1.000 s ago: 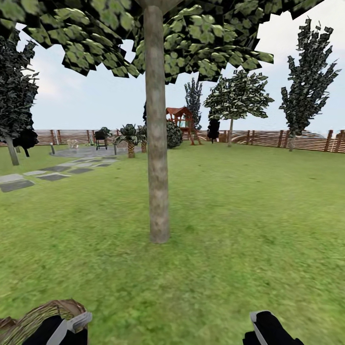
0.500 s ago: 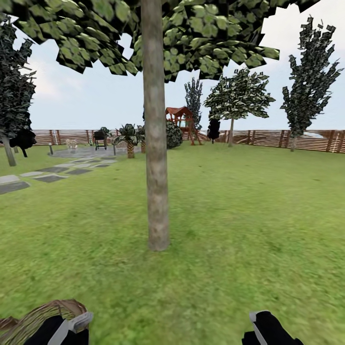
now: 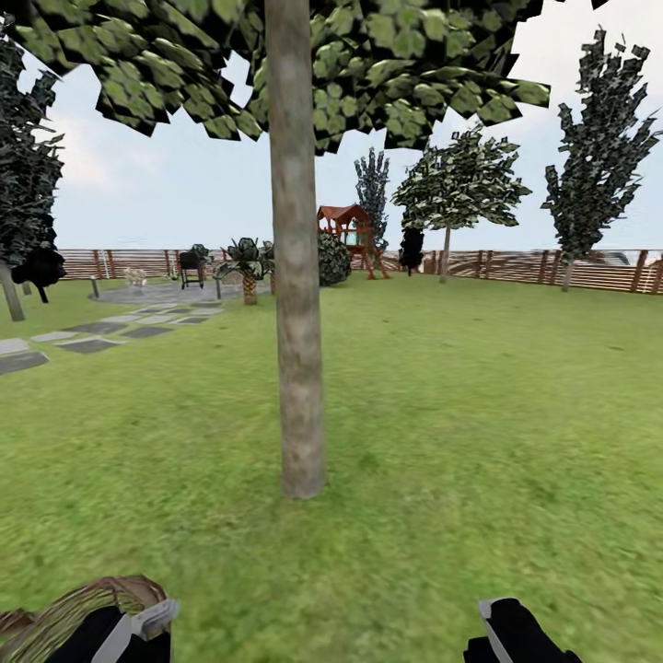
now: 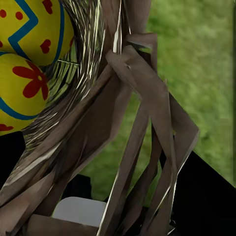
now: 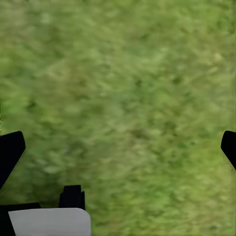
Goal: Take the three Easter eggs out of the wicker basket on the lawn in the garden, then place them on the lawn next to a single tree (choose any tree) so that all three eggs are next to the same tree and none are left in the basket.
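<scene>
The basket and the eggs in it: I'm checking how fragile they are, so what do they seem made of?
The wicker basket looks like woven wicker: flat, dull grey-brown strips crossing each other, with finer pale strands inside. The eggs look hard and smooth, glossy yellow with painted red and blue marks; whether plastic or shell cannot be told.

head view faces the tree [image 3: 296, 276] across the lawn [image 3: 479, 414] — wrist views look down, close, sharing that lawn.

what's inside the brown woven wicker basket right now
Two yellow painted eggs lie inside the brown woven wicker basket, against its wall. The frame edge and the weave hide the rest, so a third egg cannot be confirmed.
</scene>
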Motion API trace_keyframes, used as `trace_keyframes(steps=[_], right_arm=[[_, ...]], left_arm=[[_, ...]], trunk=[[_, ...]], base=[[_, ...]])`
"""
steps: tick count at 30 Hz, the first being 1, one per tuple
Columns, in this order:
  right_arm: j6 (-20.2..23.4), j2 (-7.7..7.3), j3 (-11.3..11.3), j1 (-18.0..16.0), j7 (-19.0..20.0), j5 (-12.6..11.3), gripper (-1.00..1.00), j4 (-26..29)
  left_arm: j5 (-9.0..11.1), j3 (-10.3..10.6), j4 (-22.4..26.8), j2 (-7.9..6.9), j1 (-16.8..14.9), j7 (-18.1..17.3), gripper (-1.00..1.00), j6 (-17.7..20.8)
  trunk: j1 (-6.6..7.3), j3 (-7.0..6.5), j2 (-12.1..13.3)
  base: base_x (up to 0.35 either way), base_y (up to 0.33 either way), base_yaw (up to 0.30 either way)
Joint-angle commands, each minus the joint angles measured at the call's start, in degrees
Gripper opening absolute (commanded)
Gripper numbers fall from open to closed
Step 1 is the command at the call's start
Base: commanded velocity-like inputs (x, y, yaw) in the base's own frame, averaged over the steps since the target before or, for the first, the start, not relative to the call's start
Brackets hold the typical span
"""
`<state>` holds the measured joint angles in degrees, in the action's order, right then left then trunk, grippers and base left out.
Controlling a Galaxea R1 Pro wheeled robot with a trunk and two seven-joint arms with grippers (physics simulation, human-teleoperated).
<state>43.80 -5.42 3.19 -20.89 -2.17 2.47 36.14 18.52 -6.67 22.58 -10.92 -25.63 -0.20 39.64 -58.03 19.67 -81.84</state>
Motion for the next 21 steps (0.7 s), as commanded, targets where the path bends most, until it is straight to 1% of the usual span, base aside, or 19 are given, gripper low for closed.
trace_keyframes(steps=[1,21], right_arm=[[0.3,-0.05,0.3,0.0,0.0,0.2,1.00,0.1],[0.3,-0.03,0.3,0.0,0.0,0.2,1.00,-0.1]], left_arm=[[-0.3,-0.3,0.1,0.03,0.0,0.0,-1.00,0.3],[-0.3,-0.3,0.1,0.46,0.0,0.0,-1.00,0.3]], trunk=[[-0.04,0.07,0.0],[-0.04,0.07,0.0]], base=[[0.341,0.000,0.000],[0.341,0.000,0.000]])
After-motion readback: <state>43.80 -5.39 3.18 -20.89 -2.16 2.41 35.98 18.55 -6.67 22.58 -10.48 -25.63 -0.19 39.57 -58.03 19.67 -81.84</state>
